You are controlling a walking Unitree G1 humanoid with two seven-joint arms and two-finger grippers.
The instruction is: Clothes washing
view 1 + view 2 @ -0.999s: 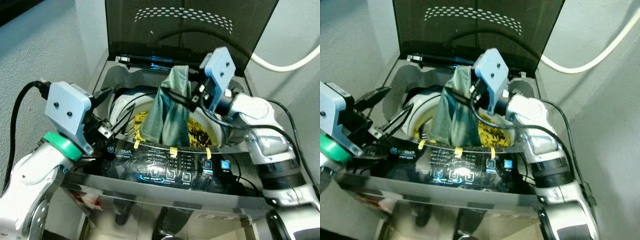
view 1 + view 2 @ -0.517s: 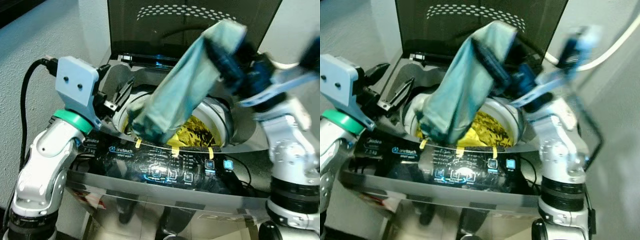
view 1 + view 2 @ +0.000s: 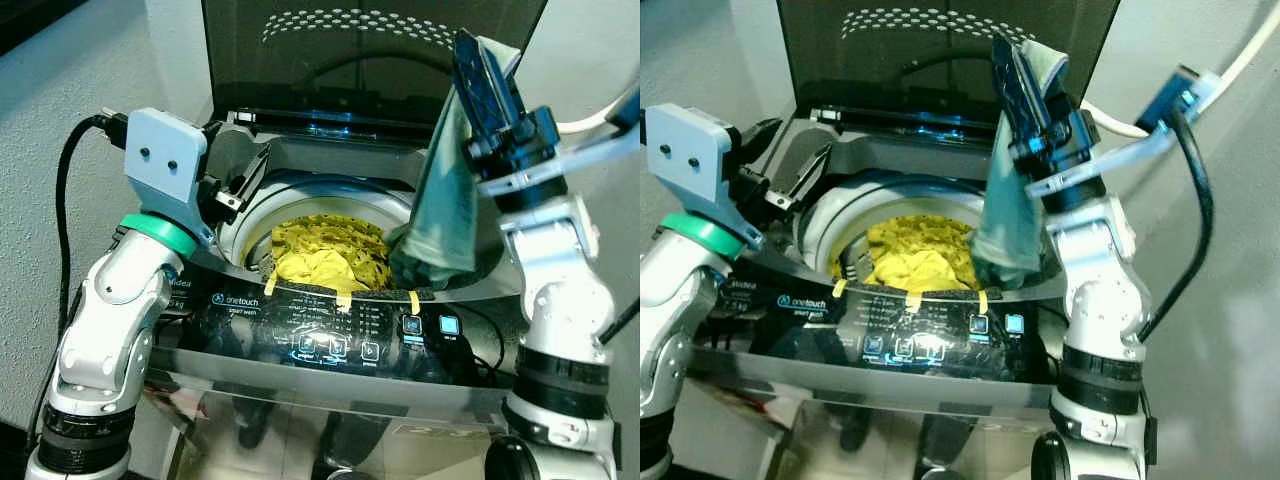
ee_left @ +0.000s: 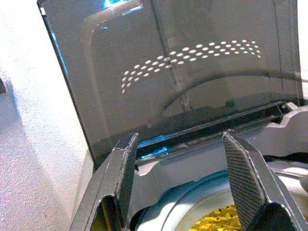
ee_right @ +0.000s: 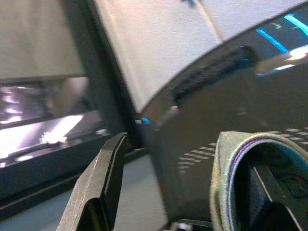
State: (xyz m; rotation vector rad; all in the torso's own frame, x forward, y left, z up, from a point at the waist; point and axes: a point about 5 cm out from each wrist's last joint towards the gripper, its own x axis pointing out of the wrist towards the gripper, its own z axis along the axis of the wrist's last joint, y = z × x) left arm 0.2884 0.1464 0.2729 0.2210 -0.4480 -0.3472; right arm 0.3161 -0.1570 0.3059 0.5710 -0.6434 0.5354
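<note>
A top-loading washing machine (image 3: 330, 340) stands against a pale wall with its dark, see-through lid (image 3: 370, 50) raised upright at the back edge. The round drum opening (image 3: 330, 215) is in the middle of the top, and a yellow patterned garment (image 3: 325, 255) lies bunched inside it, toward the front. A glossy black control panel (image 3: 330, 335) with lit blue icons runs along the front edge, with short strips of yellow tape (image 3: 345, 296) on its upper rim.

The right hand (image 3: 485, 75) is raised high above the back right corner of the machine, fingers pointing up. A teal-green garment (image 3: 445, 200) is draped over one finger and hangs straight down, its lower end reaching the right rim of the drum opening. In the right wrist view the fingers stand apart, the cloth (image 5: 240, 178) wrapped over one of them.

The left hand (image 3: 245, 180) hovers over the back left corner of the machine, beside the drum rim, fingers spread wide and holding nothing. A white hose (image 3: 1170, 110) runs along the wall behind the right arm.
</note>
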